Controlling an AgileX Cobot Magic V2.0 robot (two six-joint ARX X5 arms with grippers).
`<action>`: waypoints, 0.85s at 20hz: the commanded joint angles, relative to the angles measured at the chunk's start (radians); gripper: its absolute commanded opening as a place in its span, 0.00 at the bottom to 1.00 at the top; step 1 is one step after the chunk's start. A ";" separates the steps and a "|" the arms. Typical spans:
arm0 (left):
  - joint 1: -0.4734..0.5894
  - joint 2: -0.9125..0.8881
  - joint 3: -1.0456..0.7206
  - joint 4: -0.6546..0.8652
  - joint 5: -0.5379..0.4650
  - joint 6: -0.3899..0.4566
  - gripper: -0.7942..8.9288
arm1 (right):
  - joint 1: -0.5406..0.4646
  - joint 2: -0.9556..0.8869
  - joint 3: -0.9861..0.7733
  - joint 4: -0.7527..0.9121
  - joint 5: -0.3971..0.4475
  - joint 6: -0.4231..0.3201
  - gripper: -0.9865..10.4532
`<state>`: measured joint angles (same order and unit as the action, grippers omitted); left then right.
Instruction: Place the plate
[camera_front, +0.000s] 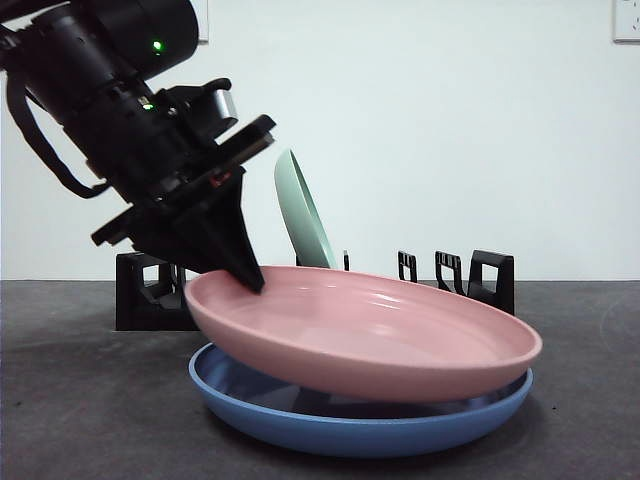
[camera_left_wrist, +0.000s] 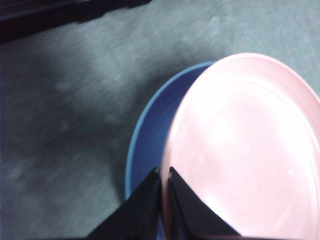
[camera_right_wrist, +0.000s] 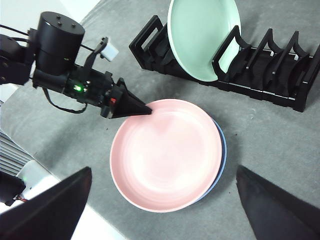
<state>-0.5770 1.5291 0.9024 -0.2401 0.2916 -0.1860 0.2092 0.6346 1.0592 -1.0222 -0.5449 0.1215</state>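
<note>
Pink plate (camera_front: 370, 335) sits tilted on the blue plate (camera_front: 350, 425) near the middle of the counter (camera_front: 80, 400), its left rim raised and pinched by the left claw (camera_front: 248, 275), whose jaws are shut on that rim. The right edge of the pink plate rests low on the blue one. Behind them stands the rack (camera_front: 470, 275), with a green plate (camera_front: 305, 210) already upright in a slot toward its left end.

By my reading the step in hand is lowering the pink plate onto the blue one, late in the task: the grip still holds, and the plate is not yet flat on the blue one. Next it would need to come down the rest of the way onto the blue plate and be let go, without dragging the blue plate along or knocking the green one.

From overhead, the right wrist view shows what the front view hides: the row of empty slots, and the pink plate covering nearly all the blue one. It also shows the right claw (camera_right_wrist: 162, 210) high above the counter, jaws wide apart, holding nothing. The left wrist view shows the two jaws closed tight on the rim, though blurred.
</note>
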 joint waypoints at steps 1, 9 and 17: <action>-0.015 0.036 0.009 0.029 0.008 -0.015 0.10 | 0.003 0.003 0.007 0.003 0.003 0.010 0.49; -0.015 0.048 0.009 0.038 -0.017 -0.014 0.10 | 0.003 0.003 0.007 0.003 0.003 0.025 0.49; -0.014 0.048 0.009 0.035 -0.034 -0.011 0.10 | 0.003 0.003 0.007 0.003 -0.004 0.029 0.49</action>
<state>-0.5831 1.5623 0.9024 -0.2131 0.2573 -0.1955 0.2092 0.6346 1.0592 -1.0222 -0.5465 0.1390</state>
